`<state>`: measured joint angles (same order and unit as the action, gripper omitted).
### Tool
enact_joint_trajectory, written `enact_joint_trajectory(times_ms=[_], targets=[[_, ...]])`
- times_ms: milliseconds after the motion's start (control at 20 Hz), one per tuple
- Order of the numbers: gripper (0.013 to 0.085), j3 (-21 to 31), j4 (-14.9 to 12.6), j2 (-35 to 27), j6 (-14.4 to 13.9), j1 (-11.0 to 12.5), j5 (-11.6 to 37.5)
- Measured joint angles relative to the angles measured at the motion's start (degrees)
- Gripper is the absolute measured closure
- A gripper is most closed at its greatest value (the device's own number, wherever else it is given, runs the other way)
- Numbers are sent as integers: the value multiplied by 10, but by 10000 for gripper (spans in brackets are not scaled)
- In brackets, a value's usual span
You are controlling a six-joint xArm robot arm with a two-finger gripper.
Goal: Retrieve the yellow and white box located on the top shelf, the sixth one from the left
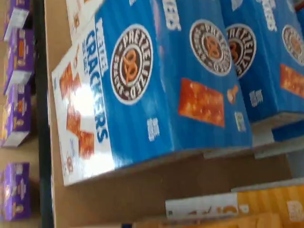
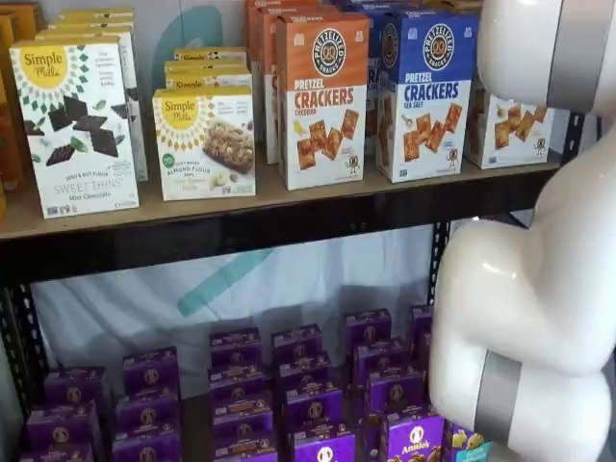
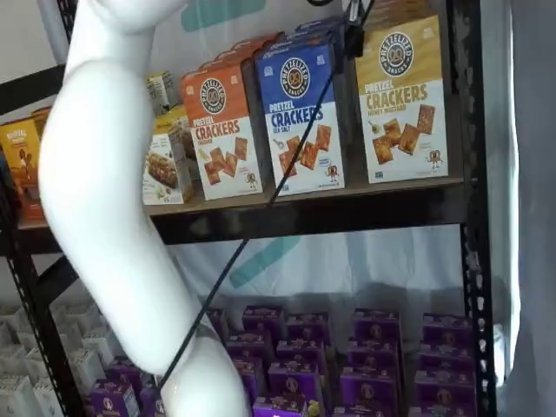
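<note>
The yellow and white box (image 3: 401,100) stands upright at the right end of the top shelf (image 3: 304,213), next to a blue Pretzel Crackers box (image 3: 301,113). In a shelf view the arm covers most of the yellow and white box (image 2: 505,125). In the wrist view the blue boxes (image 1: 156,80) fill the picture, and a strip of the yellow and white box (image 1: 270,204) shows beside them. Of my gripper (image 3: 352,35) only a dark shape shows at the top edge, over the gap between the blue and yellow boxes, with a cable beside it. I cannot tell whether it is open or shut.
An orange Pretzel Crackers box (image 2: 322,96) stands left of the blue one (image 2: 426,91). White Simple Mills boxes (image 2: 77,125) stand further left. Small purple boxes (image 2: 308,395) fill the level below. My white arm (image 2: 529,308) crosses in front of the shelves. A black upright (image 3: 469,174) stands right of the yellow box.
</note>
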<state>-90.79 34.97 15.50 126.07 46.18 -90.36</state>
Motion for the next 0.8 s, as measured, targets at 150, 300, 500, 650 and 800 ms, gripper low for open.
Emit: enact_joint_trajectory(times_ms=[150,300,500,650,800], targets=[[130,-23,-28,-20,0,-11,-6],[130,-30,-37,-30,-1,-17,-1],[130,-46,-55,-44,-8,-32,2],[130,-61,-82,-53,-15,-48,-1],[130,-70,-99,-59,-23,-60,-3]])
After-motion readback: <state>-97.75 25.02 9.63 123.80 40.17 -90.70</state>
